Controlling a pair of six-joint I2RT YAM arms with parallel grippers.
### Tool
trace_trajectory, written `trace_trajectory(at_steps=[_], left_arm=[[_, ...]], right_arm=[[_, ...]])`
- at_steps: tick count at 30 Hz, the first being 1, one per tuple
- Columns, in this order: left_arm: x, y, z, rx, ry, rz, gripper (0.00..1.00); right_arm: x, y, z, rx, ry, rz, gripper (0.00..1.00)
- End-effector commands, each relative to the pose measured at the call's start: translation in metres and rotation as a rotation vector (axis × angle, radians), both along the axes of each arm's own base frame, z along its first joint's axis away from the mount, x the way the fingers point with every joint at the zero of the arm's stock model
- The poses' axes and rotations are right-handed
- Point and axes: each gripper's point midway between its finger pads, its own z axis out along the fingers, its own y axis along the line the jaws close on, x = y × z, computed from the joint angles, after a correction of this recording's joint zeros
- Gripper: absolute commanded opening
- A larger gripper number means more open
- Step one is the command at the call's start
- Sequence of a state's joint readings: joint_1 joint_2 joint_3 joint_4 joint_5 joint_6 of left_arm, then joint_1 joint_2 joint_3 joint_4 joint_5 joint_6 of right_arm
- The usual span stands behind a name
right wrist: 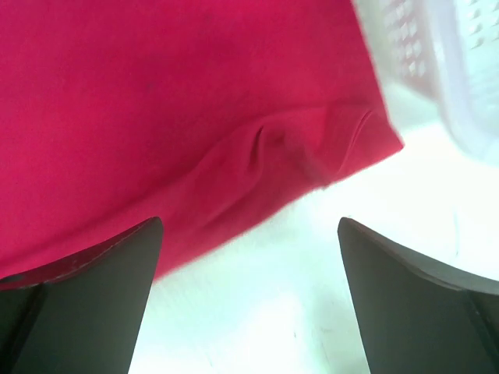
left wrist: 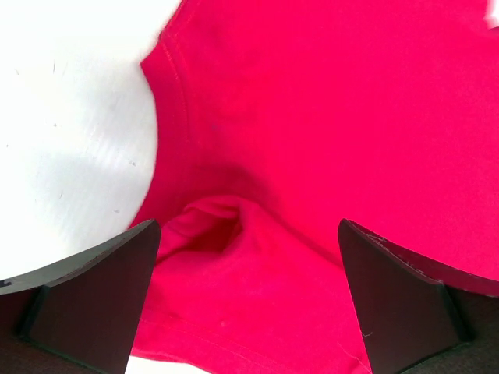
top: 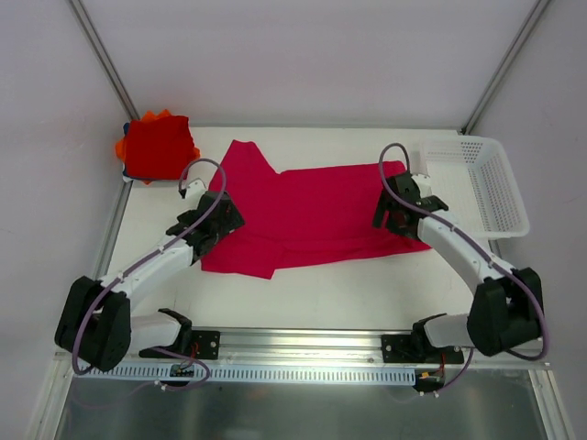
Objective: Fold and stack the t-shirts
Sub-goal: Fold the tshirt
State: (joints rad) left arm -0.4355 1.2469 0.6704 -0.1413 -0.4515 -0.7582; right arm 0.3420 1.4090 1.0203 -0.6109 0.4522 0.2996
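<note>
Both the left gripper (left wrist: 249, 227) and right gripper (right wrist: 249, 226) hang released over the crimson-pink t-shirt (top: 312, 206).

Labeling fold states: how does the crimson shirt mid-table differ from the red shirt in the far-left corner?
Crimson shirt lies spread out across mid-table; red shirt is folded into a compact square. Crimson shirt lies directly on the table; red shirt tops a pile, orange cloth showing beneath. Both are plain cloth.

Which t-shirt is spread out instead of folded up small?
The crimson-pink t-shirt, lying wide across the middle of the table. The bright red t-shirt sits folded small in the far left corner, with orange cloth peeking out beneath it.
</note>
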Motion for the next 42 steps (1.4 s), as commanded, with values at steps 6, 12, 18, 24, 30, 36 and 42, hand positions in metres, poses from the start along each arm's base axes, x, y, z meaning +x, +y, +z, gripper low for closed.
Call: trace_trajectory(at_steps=[6, 12, 18, 24, 30, 36, 42], left_arm=[[-0.039, -0.017, 0.030, -0.213, -0.092, -0.099, 0.99], [-0.083, -0.020, -0.007, -0.258, 0.021, -0.131, 0.99], [-0.112, -0.018, -0.043, -0.259, 0.104, -0.121, 0.95], [-0.110, -0.013, -0.043, -0.239, 0.081, -0.100, 0.95], [-0.107, -0.013, -0.040, -0.237, 0.072, -0.092, 0.94], [-0.103, -0.023, -0.032, -0.264, 0.066, -0.106, 0.91], [-0.097, -0.071, -0.021, -0.340, 0.043, -0.246, 0.91]], right_arm=[[-0.047, 0.022, 0.016, 0.103, -0.125, 0.117, 0.99], [-0.065, 0.027, 0.014, 0.135, -0.142, 0.124, 0.99], [-0.074, 0.033, 0.006, 0.137, -0.130, 0.132, 1.00], [-0.083, 0.033, 0.002, 0.121, -0.124, 0.132, 0.99], [-0.089, 0.027, -0.001, 0.109, -0.126, 0.126, 0.99], [-0.089, 0.029, -0.008, 0.108, -0.107, 0.128, 0.99], [-0.086, 0.035, -0.011, 0.108, -0.099, 0.136, 1.00]])
